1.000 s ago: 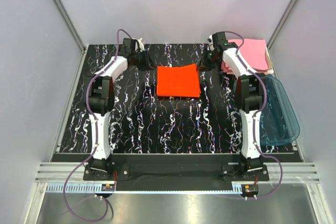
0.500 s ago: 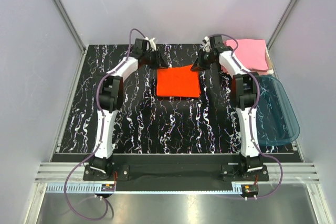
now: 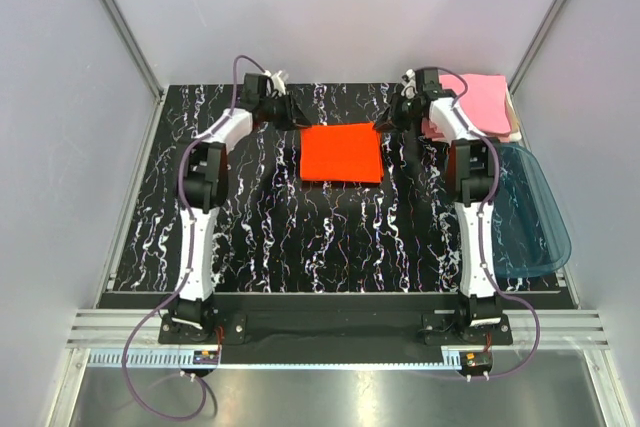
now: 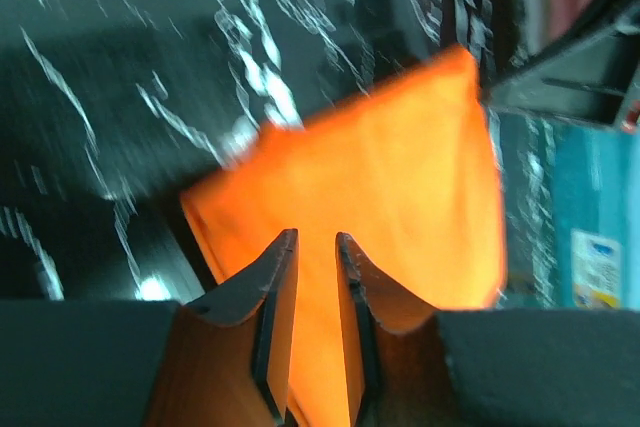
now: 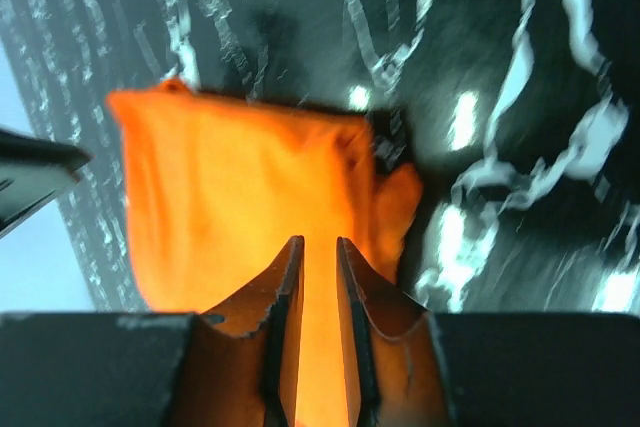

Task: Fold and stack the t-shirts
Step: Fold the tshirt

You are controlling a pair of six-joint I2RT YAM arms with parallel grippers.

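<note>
The orange-red t-shirt [image 3: 340, 154] lies folded into a flat square in the middle of the table. My left gripper [image 3: 299, 118] is at its far left corner and my right gripper [image 3: 389, 120] at its far right corner. In the left wrist view my left gripper [image 4: 316, 237] has its jaws almost together, with orange cloth [image 4: 390, 177] filling the narrow gap. In the right wrist view my right gripper [image 5: 319, 241] stands the same way over the shirt [image 5: 240, 197]. Folded light pink t-shirts [image 3: 482, 102] are stacked at the far right.
A translucent teal plastic tub [image 3: 530, 212] sits at the right edge of the black marbled table [image 3: 260, 227], just in front of the pink stack. Grey walls enclose the table on three sides. Both arms reach along the sides towards the back.
Both grippers went inward over the shirt's far corners, then drew back outward a little to the corners. The orange-red shirt has stayed in place.
</note>
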